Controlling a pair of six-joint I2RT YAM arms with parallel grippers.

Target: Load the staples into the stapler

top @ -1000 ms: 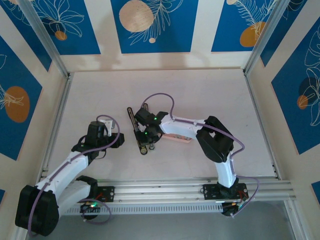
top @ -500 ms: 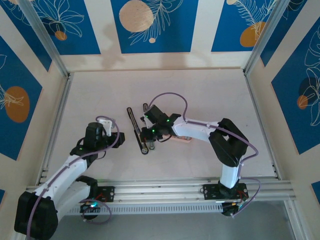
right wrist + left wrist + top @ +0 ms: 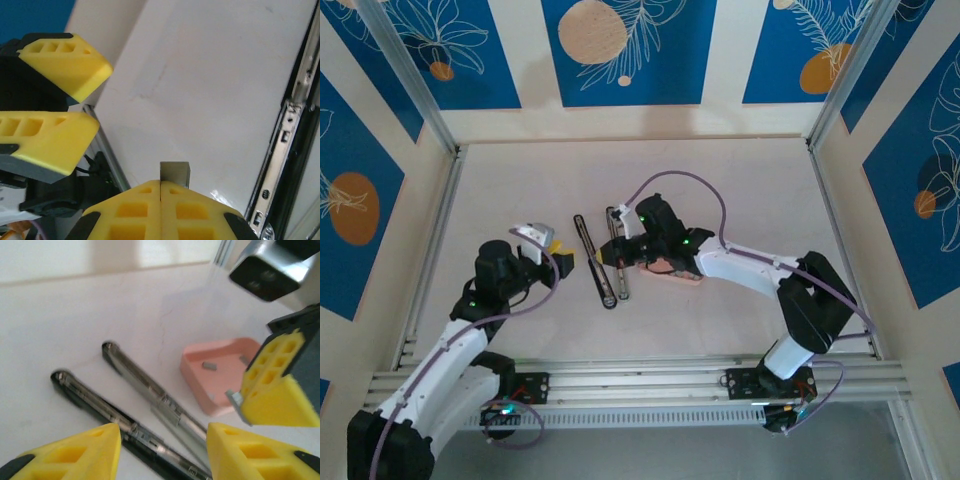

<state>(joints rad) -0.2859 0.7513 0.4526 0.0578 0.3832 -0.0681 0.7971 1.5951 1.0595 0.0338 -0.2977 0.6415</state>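
Right gripper point(image 3: 160, 187) pinched tight on 1 staple strip point(image 3: 174, 173), end protruding for insertion; splayed stapler point(image 3: 617, 270) well below its tips. Left gripper point(image 3: 163, 432) part-open, empty, hovers over stapler, likely to steady it

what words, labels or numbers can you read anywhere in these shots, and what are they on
No text can be read anywhere.
stapler: any marking on its bars is too blurred to read.
staple strip in the right gripper: bare metal, no lettering.
pink tray: plain.
blue wall panels: leaf and circle patterns, no words.
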